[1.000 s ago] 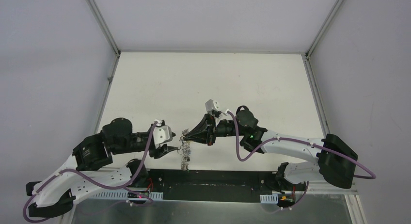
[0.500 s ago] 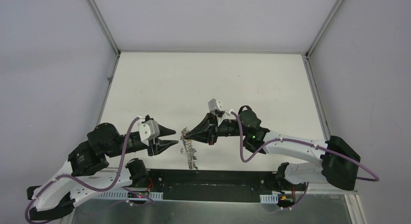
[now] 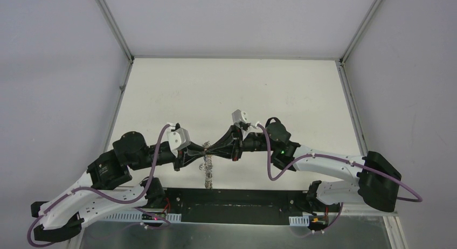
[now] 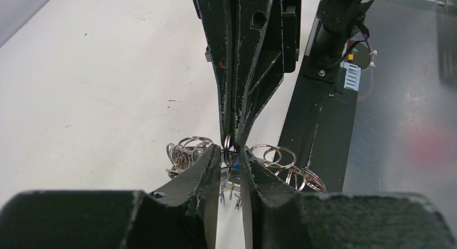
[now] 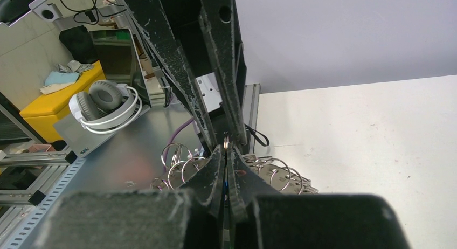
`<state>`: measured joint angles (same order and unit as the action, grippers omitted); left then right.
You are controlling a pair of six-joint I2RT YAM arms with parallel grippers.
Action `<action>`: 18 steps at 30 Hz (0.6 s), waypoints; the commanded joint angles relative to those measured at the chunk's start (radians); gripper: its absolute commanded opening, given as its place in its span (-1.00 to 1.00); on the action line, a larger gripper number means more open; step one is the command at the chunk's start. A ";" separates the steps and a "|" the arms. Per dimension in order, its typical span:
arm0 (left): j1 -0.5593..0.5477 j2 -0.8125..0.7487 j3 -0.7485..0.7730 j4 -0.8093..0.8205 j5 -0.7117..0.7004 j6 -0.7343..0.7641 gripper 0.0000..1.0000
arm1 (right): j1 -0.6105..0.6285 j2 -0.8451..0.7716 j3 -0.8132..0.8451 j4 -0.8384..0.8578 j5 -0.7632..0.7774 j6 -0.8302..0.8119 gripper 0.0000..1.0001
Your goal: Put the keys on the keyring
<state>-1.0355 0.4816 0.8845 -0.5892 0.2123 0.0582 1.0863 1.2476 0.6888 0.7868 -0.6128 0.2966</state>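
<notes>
Since the earlier frames the left gripper (image 3: pixel 202 151) has swung in from the left and narrowed, so that its tips now meet those of the right gripper (image 3: pixel 210 150), and the dangling bunch hangs straighter beneath them. Nearest, just beyond the black base rail (image 3: pixel 242 198) at the worktop's (image 3: pixel 232 87) near edge and a little left of its middle, the lower end of the keyring (image 3: pixel 207 173) trails down; whether it touches the worktop cannot be told. Above it, the right gripper's fingers (image 5: pixel 215 165) are pressed together, pinching one wire loop of the keyring at the very tip. From the left wrist view, the left gripper's fingers (image 4: pixel 207 165) stand slightly apart on either side of that same pinch point, a narrow gap between them, with silvery loops fanning out to both sides. Single keys cannot be made out from above.
</notes>
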 commanded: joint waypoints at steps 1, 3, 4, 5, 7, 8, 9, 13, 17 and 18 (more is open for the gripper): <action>-0.012 0.010 -0.006 0.023 0.009 0.001 -0.64 | 0.000 -0.043 0.003 0.065 0.012 -0.008 -1.00; -0.011 0.014 0.001 0.001 0.003 0.009 -0.67 | 0.000 -0.042 0.002 0.065 0.012 -0.008 -1.00; -0.011 0.014 0.006 -0.008 0.003 0.014 -0.70 | 0.000 -0.042 0.003 0.064 0.013 -0.008 -1.00; -0.011 0.011 0.008 -0.013 0.000 0.015 -0.75 | 0.000 -0.042 0.002 0.063 0.012 -0.009 -1.00; -0.011 0.005 0.008 -0.015 -0.004 0.017 -0.93 | 0.000 -0.042 0.002 0.063 0.012 -0.008 -1.00; -0.011 0.003 0.008 -0.015 -0.005 0.017 -0.99 | 0.000 -0.042 0.002 0.063 0.010 -0.007 -1.00; -0.011 0.001 0.008 -0.014 -0.005 0.018 -1.00 | 0.000 -0.041 0.003 0.063 0.010 -0.007 -1.00; -0.011 0.000 0.009 -0.015 -0.001 0.022 -1.00 | 0.000 -0.042 0.006 0.063 0.009 -0.007 -1.00; -0.011 0.007 0.009 -0.015 0.000 0.022 -1.00 | 0.001 -0.045 0.007 0.063 0.008 -0.008 -1.00; -0.012 0.010 0.010 -0.014 -0.002 0.022 -1.00 | 0.000 -0.045 0.006 0.063 0.006 -0.007 -1.00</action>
<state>-1.0355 0.4843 0.8833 -0.6140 0.2104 0.0673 1.0851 1.2457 0.6762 0.7803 -0.6094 0.2924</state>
